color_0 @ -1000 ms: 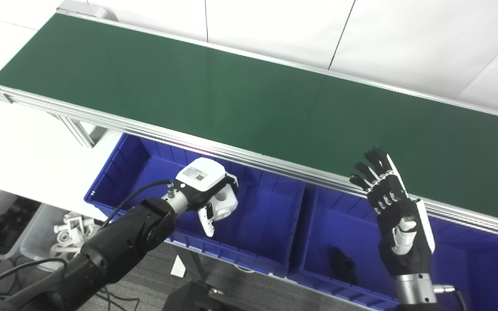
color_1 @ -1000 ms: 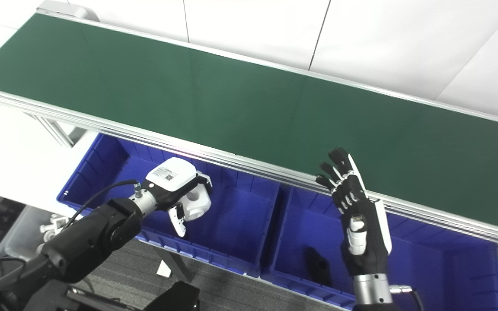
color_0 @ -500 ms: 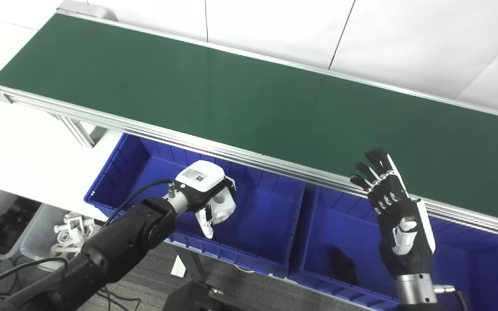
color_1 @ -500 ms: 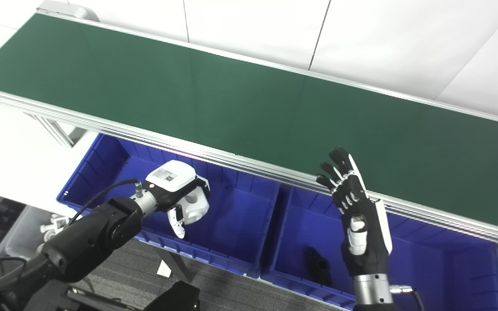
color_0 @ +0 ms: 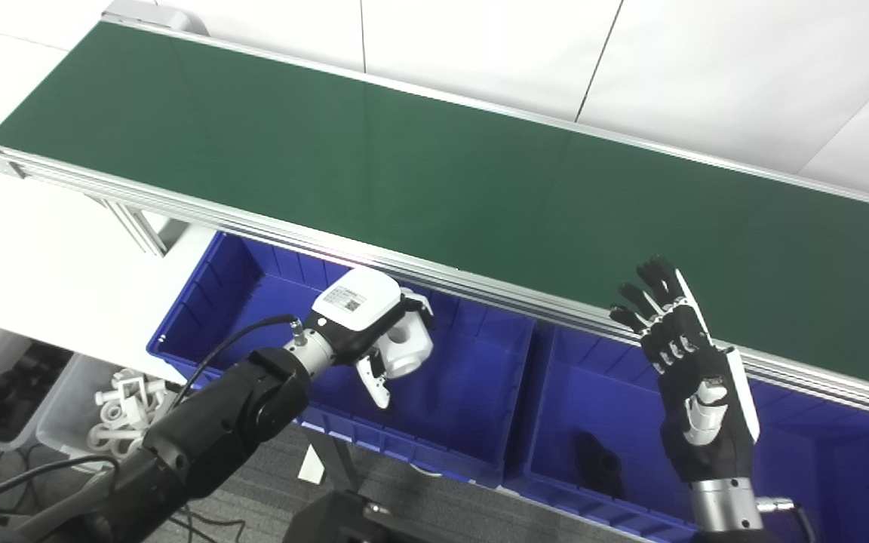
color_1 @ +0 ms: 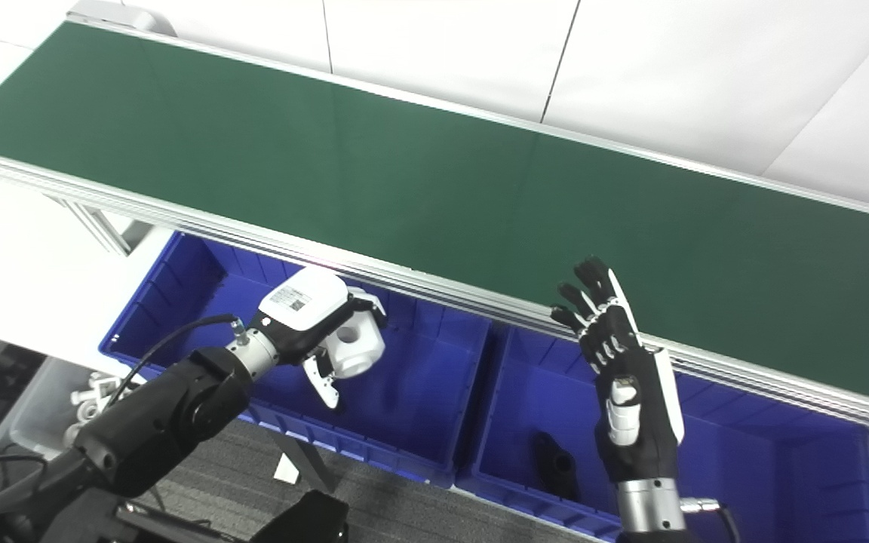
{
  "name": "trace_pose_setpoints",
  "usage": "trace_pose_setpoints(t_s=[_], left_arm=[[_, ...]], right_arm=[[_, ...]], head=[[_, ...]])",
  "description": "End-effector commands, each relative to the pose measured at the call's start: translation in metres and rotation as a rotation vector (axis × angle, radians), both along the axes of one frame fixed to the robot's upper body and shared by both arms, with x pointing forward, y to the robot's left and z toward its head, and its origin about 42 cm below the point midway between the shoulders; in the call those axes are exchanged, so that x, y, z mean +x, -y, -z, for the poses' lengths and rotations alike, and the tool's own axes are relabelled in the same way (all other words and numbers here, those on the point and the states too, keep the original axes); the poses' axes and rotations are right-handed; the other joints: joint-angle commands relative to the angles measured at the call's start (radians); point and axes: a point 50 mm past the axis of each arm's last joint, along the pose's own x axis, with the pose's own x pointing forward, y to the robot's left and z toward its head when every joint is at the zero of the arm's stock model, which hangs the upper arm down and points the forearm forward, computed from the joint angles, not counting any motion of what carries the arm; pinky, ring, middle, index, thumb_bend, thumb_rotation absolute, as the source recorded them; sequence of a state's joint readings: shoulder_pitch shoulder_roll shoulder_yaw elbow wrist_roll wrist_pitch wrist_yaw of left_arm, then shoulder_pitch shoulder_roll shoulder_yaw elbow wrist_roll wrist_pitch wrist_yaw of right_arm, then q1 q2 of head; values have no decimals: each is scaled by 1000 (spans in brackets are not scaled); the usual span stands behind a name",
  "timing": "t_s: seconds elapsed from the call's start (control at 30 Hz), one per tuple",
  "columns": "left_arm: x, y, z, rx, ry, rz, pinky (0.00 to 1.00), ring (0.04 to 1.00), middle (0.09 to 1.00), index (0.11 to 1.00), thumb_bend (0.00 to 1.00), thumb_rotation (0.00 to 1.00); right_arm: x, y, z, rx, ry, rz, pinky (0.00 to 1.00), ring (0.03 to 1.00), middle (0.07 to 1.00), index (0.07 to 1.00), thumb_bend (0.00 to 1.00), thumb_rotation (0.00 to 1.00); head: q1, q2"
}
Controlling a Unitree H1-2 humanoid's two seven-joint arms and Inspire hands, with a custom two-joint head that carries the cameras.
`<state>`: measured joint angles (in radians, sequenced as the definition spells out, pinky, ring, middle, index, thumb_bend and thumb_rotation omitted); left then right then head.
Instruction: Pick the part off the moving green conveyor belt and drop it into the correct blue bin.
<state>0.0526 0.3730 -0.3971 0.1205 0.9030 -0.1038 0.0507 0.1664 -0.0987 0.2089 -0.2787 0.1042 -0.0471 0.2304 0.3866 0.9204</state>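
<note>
A green conveyor belt (color_0: 434, 173) runs diagonally from the upper left of the frame to the right edge, its surface bare along the whole visible length. Below its aluminium rail (color_0: 480, 286) sit blue bins: one at lower centre-left (color_0: 201, 302) and one at lower centre-right (color_0: 548, 422).

The left hand (color_0: 370, 332), white-shelled, hangs over the left bin at lower centre, its fingers wrapped around a white part (color_0: 406, 348) with a round hole in its face. The part is held above the bin's floor, clear of the walls, just below the belt's rail.

The right hand (color_0: 695, 385), black with white trim, stands upright at lower right, fingers spread and pointing toward the belt, holding nothing. Its fingertips overlap the belt's near edge in the picture; the palm hangs over the right-hand bin.

A black part (color_0: 599, 464) lies on the floor of that right bin, just left of the right wrist. At the lower left corner, a clear tub (color_0: 65, 422) holds white pieces beside another with dark ones.
</note>
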Motion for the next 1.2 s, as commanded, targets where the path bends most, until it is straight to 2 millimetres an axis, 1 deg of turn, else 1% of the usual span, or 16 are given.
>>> trace_pose_setpoints(t_s=[0.0,0.07,0.1,0.13,0.17,0.23,0.27,0.3,0.33,0.37,0.43,0.47,0.93,1.03,1.07,1.17], left_arm=[[7,-5,-10,4,6,-15,854,951,968,965,997,678],[5,-6,-9,10,-14,-36,947,992,995,995,1000,681],[5,-6,-9,2,-6,-42,948,996,998,996,1000,645],[5,-6,-9,-9,14,-46,907,986,998,953,1000,579],[5,-6,-10,-18,42,-49,900,983,998,944,1000,571],[5,-5,-11,-33,96,-50,835,910,922,850,975,540],[5,-4,-12,-40,114,-54,819,877,886,820,958,550],[6,-4,-12,-44,125,-56,812,864,868,808,984,616],[6,-4,-12,-47,119,-60,809,859,862,804,993,639],[6,-4,-13,-48,113,-62,874,938,939,911,998,713],[6,-4,-14,-37,79,-55,949,986,986,979,1000,789],[6,-4,-15,-34,66,-49,974,996,996,993,1000,793],[7,-2,-18,-46,87,-14,990,1000,1000,1000,1000,786],[5,5,-29,-86,137,25,999,1000,1000,1000,1000,831],[4,7,-34,-104,155,40,1000,1000,1000,1000,1000,876],[-2,22,-55,-174,209,91,1000,1000,1000,1000,1000,919]], right_arm=[[2,-1,-11,17,36,-16,818,900,950,960,1000,998],[1,-1,-11,17,36,-15,818,901,950,960,1000,996],[1,-1,-11,18,37,-15,817,899,949,959,1000,996],[1,-1,-11,18,37,-14,815,897,948,959,1000,996],[1,-1,-11,18,37,-13,814,896,948,959,1000,996],[1,-1,-11,17,36,-14,814,895,948,959,1000,998],[1,-1,-11,17,35,-15,816,895,948,960,1000,997],[1,-1,-11,18,34,-16,818,897,948,960,1000,996],[1,-1,-11,17,34,-16,819,897,949,961,1000,996],[1,-1,-11,16,33,-15,819,897,947,959,1000,996],[1,-1,-12,18,34,-14,819,894,945,957,1000,994],[1,-1,-12,18,35,-15,817,893,945,957,1000,994],[1,-1,-11,21,31,-18,817,897,949,956,1000,989],[2,0,-11,20,31,-9,823,905,950,956,1000,993],[2,0,-11,19,33,-5,823,906,949,958,1000,998],[4,2,-11,14,36,2,823,905,949,961,1000,1000]], head=[[-1,1],[-1,1],[0,0],[0,0],[0,0],[0,0],[0,0],[0,0],[0,0],[0,0],[0,0],[-2,-2],[0,-4],[1,-4],[1,-4],[1,-3]])
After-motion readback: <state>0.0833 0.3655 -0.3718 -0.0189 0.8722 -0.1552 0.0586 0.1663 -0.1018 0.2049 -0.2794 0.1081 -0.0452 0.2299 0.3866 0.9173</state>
